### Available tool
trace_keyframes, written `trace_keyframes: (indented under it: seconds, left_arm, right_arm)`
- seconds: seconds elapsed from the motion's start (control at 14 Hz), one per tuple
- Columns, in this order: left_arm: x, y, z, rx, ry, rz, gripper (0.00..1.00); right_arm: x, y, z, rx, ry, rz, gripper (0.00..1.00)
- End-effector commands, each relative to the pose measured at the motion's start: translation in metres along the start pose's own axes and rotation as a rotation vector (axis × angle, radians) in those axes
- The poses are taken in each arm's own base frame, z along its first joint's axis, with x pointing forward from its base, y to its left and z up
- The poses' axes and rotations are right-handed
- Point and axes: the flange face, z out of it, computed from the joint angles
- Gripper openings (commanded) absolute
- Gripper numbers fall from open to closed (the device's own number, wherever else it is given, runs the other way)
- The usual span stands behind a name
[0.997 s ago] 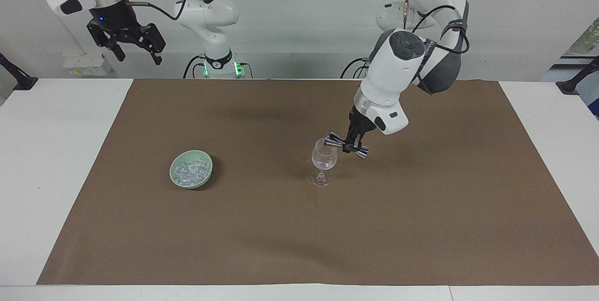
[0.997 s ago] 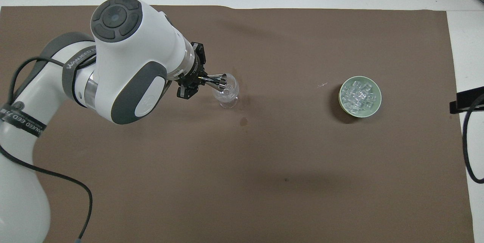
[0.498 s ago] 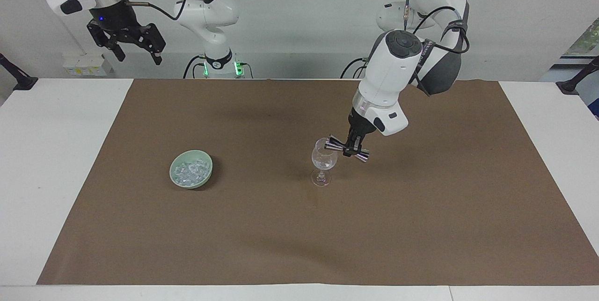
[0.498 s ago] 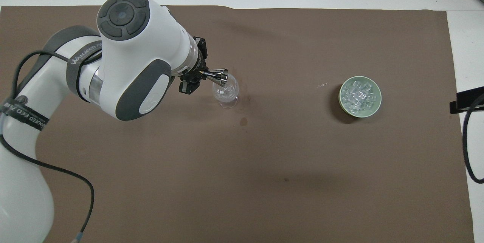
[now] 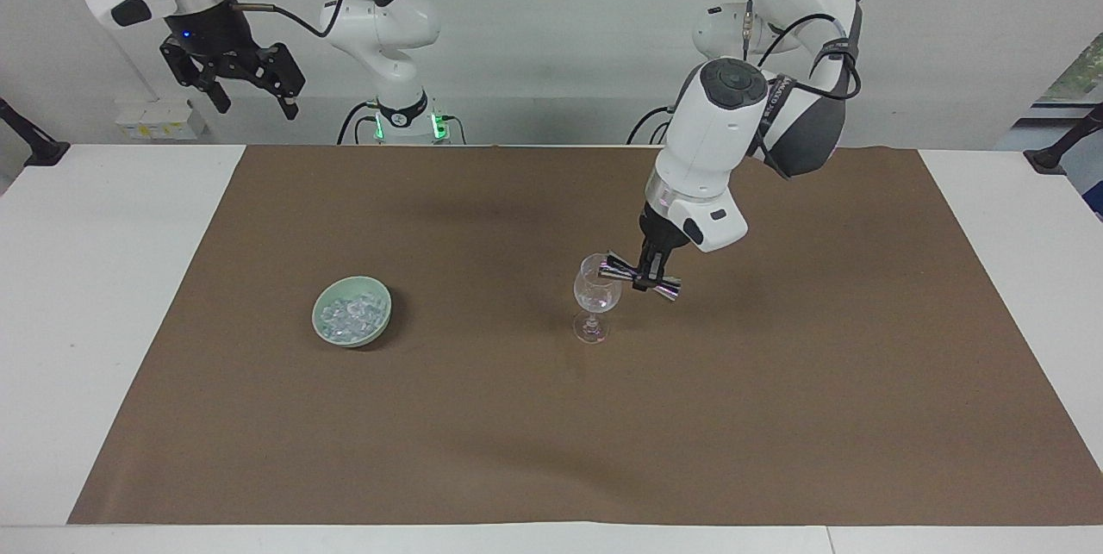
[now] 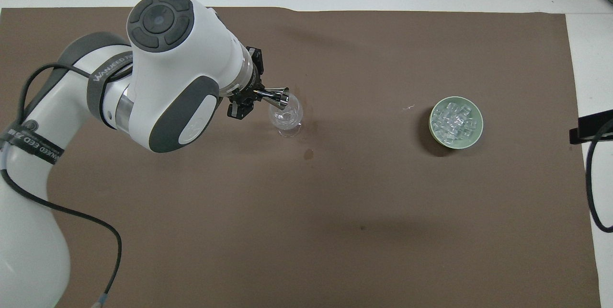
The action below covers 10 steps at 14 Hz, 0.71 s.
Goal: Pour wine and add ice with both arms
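Your left claw (image 5: 644,277) clamped on a tipped metal jigger (image 5: 641,276) over the stemmed glass (image 5: 596,295), your right claw (image 5: 252,97) waiting open, raised, ice (image 5: 351,316) in the green bowl (image 5: 380,326).

Grey strap (image 6: 107,71) around the left arm (image 6: 158,73) lettered "WANJEED", partly hidden, second strap (image 6: 31,142) lower on the same arm reading "EED", rest unclear

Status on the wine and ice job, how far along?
Pour is in hand: the left gripper is shut on a metal jigger tipped at the rim of the wine glass. Ice is left: the ice all sits in the green bowl, and the right gripper waits open, raised at its own end.
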Motion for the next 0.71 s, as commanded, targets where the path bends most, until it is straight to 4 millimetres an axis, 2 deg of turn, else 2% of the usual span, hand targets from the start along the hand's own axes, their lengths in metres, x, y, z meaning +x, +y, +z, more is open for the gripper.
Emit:
trace_keyframes:
  seconds: [0.0,0.57,0.64]
  left_arm:
    - [-0.0073,0.0031,-0.0091,0.006,0.026,0.012,0.0]
    - [-0.0071,0.0026,-0.0106,0.01,0.057,0.025,0.0]
    - [-0.0123,0.0019,-0.0134,0.0,0.058,0.037,0.0]
  right_arm:
    - [-0.0046,0.002,0.0,0.011,0.007,-0.012,1.0]
    - [-0.0046,0.002,0.0,0.011,0.007,-0.014,1.0]
    - [-0.0046,0.002,0.0,0.011,0.007,-0.014,1.0]
